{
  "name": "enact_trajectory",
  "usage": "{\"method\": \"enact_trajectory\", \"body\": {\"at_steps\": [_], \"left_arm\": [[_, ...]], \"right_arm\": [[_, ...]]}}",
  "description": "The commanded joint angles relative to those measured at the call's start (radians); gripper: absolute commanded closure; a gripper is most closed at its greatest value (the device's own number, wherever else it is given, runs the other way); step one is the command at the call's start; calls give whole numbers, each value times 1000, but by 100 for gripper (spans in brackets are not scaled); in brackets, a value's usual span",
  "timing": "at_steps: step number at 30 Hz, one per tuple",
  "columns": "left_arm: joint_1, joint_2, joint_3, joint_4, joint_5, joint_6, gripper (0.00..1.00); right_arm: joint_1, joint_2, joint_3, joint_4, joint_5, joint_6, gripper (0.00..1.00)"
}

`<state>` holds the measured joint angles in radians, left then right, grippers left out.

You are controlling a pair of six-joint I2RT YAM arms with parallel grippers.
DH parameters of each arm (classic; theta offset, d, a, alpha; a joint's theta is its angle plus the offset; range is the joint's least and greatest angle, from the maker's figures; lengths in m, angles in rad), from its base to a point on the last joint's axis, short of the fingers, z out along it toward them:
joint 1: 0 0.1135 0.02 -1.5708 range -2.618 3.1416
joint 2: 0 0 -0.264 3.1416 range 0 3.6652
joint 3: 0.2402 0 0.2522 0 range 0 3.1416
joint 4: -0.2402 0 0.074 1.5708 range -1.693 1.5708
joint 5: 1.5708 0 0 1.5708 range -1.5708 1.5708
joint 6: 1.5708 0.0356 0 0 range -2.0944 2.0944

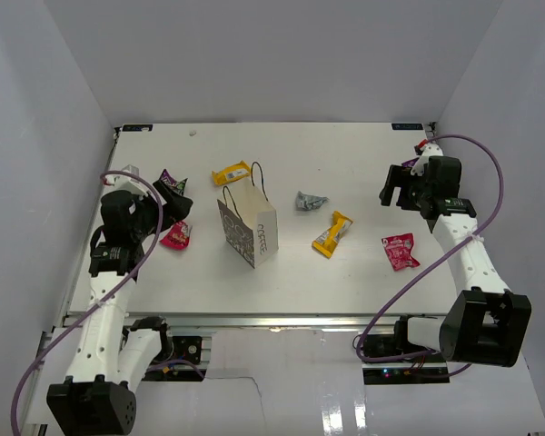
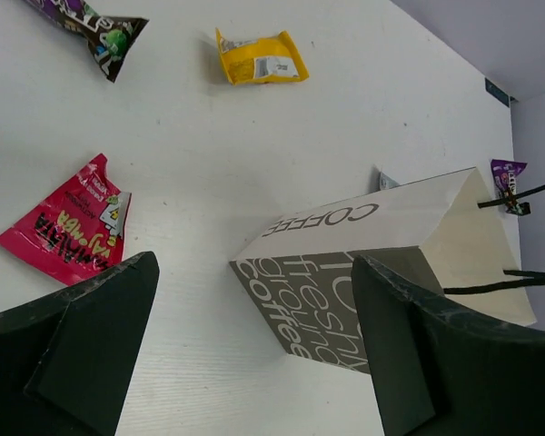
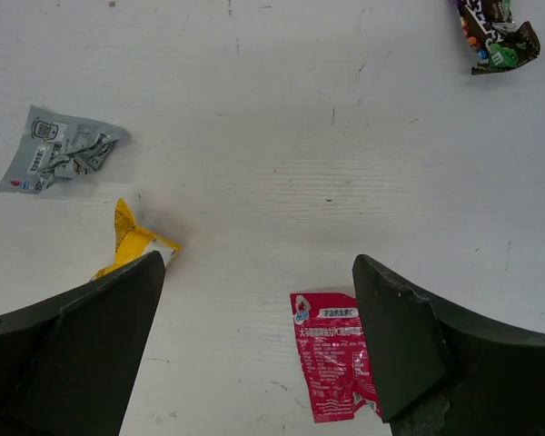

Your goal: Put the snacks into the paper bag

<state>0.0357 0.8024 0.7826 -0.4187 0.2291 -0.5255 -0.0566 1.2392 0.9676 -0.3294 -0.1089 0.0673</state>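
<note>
The white paper bag (image 1: 248, 229) stands upright mid-table, grey patterned side toward me; it also shows in the left wrist view (image 2: 363, 272). My left gripper (image 1: 171, 211) (image 2: 254, 272) is open and empty, left of the bag, above a red pouch (image 1: 176, 236) (image 2: 68, 225). A dark purple packet (image 1: 171, 183) (image 2: 95, 23) and a yellow wrapper (image 1: 231, 173) (image 2: 259, 59) lie behind it. My right gripper (image 1: 393, 186) (image 3: 259, 265) is open and empty over the right side. Below it lie a silver packet (image 1: 310, 202) (image 3: 59, 150), a yellow wrapper (image 1: 332, 233) (image 3: 127, 241) and a red pouch (image 1: 400, 251) (image 3: 338, 363).
A second dark purple packet (image 3: 495, 32) (image 2: 507, 173) lies at the far right, mostly hidden by the right arm in the top view. White walls close in the table on three sides. The bag's black cord handles (image 1: 257, 177) stick up.
</note>
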Motion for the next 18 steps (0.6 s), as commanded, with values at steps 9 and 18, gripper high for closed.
{"method": "enact_trajectory", "body": {"at_steps": [9, 18], "left_arm": [[0, 66, -11, 46, 67, -34, 2], [1, 52, -14, 31, 84, -36, 2]], "right_arm": [[55, 112, 138, -242, -470, -645, 10], [113, 378, 381, -946, -641, -2028, 10]]}}
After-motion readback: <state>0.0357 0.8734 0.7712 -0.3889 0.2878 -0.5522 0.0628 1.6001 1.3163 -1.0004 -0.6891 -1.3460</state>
